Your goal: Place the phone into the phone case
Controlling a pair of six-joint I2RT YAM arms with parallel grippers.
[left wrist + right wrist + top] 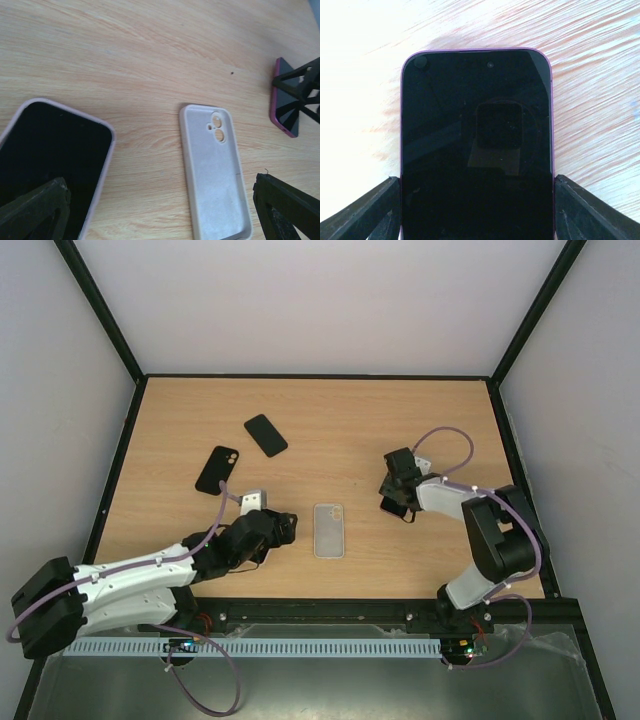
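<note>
1. Right gripper (397, 496): we log it right of centre in the top view. Its fingers (375, 210) press against both long edges of the purple-edged phone (476, 140), so it is closed as far as that phone's width allows.

2. Purple-edged phone: dark screen toward the right wrist camera. In the left wrist view we find it at the upper right edge, tilted, framed by black fingers. We cannot tell whether its lower end touches the table (400, 420).

3. Pale case (329, 530): flat on the table at the centre of the top view, hollow side up and empty. Its camera cut-out is at the end nearer the top of the frame. It lies apart from the purple-edged phone.

4. Left gripper (284, 528): just left of the pale case. It is spread wide and holds nothing. One finger shows at each lower corner of its own wrist view.

5. Pink-edged phone (50, 160): lower left of the left wrist view, screen up, partly behind one finger.

6. Black phone (266, 435) and black piece with camera rings (216, 470): upper left of the top view, near each other, not touching. We cannot tell whether the latter is a phone or a case.
</note>
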